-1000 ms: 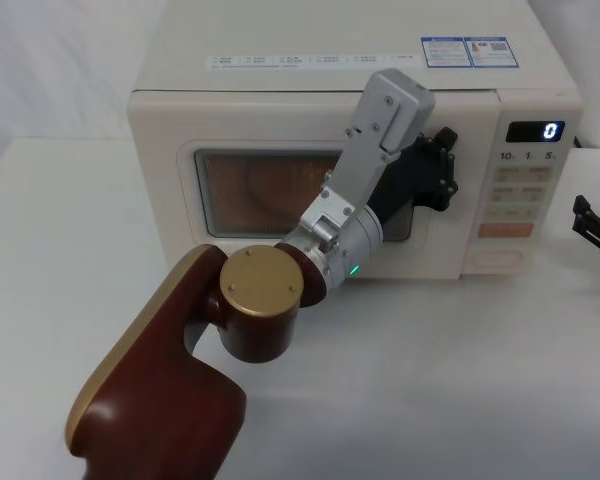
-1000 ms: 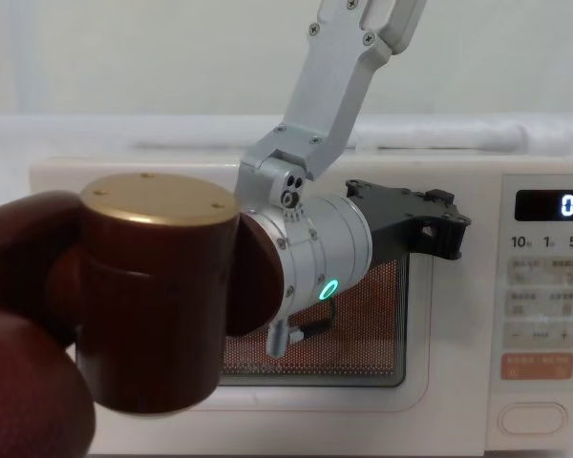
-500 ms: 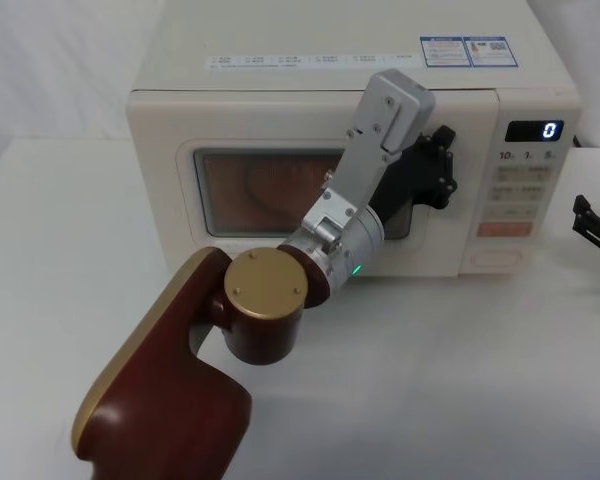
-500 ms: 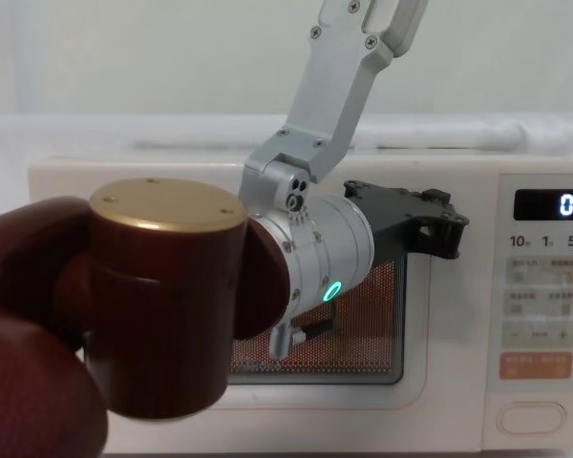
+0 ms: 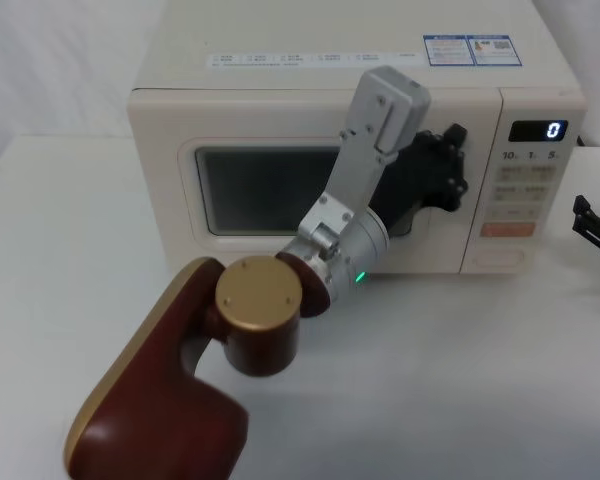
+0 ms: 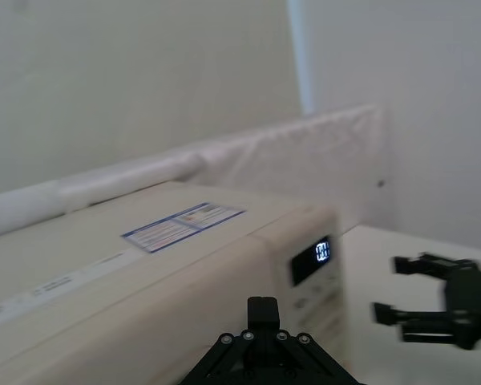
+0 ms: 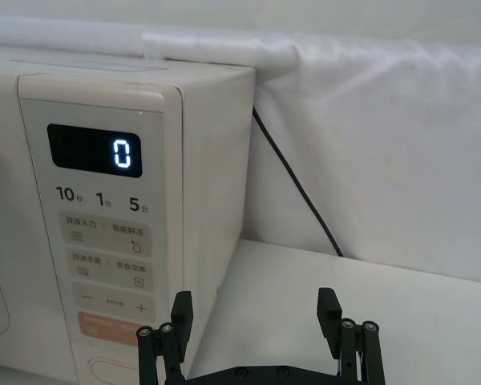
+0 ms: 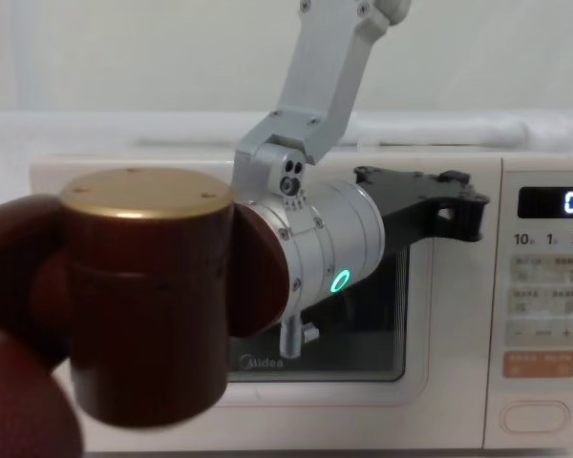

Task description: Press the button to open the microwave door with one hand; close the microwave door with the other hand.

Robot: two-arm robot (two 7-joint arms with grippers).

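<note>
Against the upper right part of the broad cream microwave door (image 5: 280,130), the black angular left gripper (image 5: 442,170) rests with its body pressed toward the door face, close to the seam beside the narrow control panel (image 5: 525,190). Its arm reaches up from the lower left: a glossy maroon shell with a brass-coloured round cap (image 5: 258,290), then a silver cylindrical wrist with a green ring light (image 8: 340,281), then an angled silver link rising above the gripper. Whether the left gripper's fingers are spread or pressed together cannot be told, since the wrist hides them.

On the table to the right of the microwave, the black right gripper (image 7: 256,325) hangs with its two fingers spread wide, holding nothing. It sits well apart from the door and near the control panel's lower corner.

That door appears flush with the oven front, its dark rounded window (image 5: 260,190) smooth and glassy, with a grey logo (image 8: 263,363) on its lower part. Low on the panel lies the wide cream pill-shaped button (image 8: 532,418), untouched, under an orange rectangular key (image 8: 538,364) and a digital display reading 0 (image 5: 537,130).
</note>
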